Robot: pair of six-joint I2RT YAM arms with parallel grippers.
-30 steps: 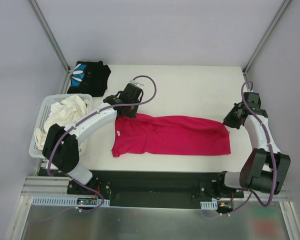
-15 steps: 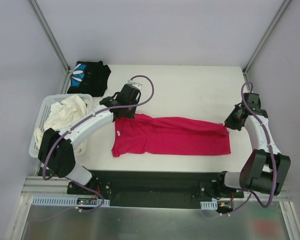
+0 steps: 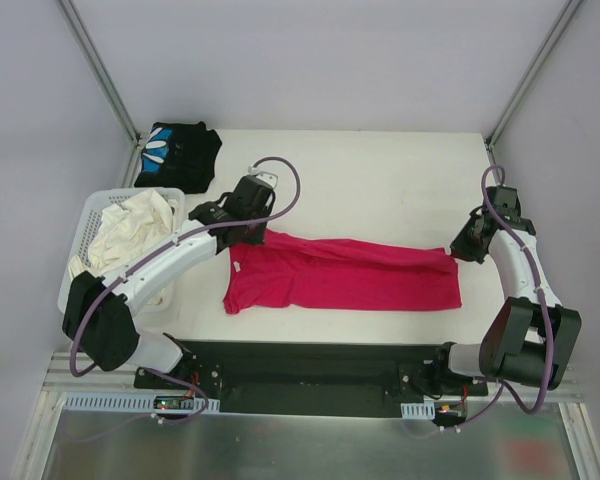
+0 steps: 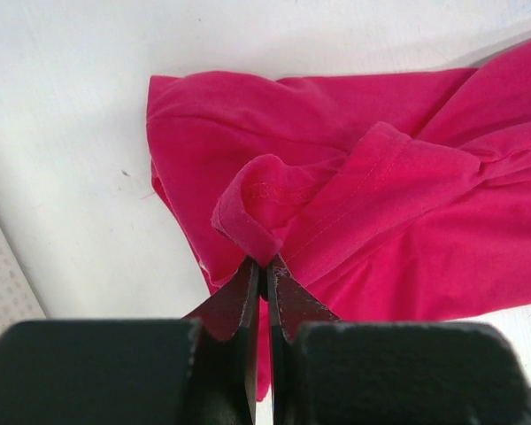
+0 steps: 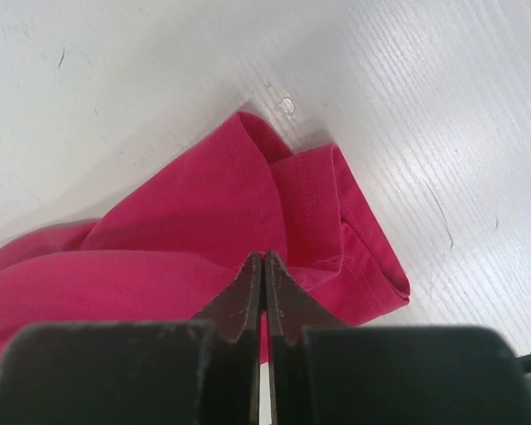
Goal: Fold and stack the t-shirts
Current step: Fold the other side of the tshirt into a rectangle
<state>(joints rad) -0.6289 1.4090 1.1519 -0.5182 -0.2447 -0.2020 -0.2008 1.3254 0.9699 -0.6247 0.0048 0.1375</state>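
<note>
A red t-shirt (image 3: 345, 278) lies stretched left to right on the white table. My left gripper (image 3: 246, 236) is at its far left edge, shut on a raised fold of the red fabric (image 4: 248, 221); its jaws meet at the fold in the left wrist view (image 4: 265, 264). My right gripper (image 3: 459, 250) is at the shirt's far right corner, shut on the red fabric (image 5: 203, 212), with the hemmed corner (image 5: 363, 266) lying just beyond its tips (image 5: 264, 257).
A white basket (image 3: 83, 222) holding cream shirts (image 3: 130, 222) stands at the left edge. A folded black shirt with a blue print (image 3: 178, 153) lies at the far left corner. Metal frame posts rise at both far corners.
My left gripper has moved left and slightly nearer, pulling the shirt's far left edge with it. The right gripper has barely moved.
</note>
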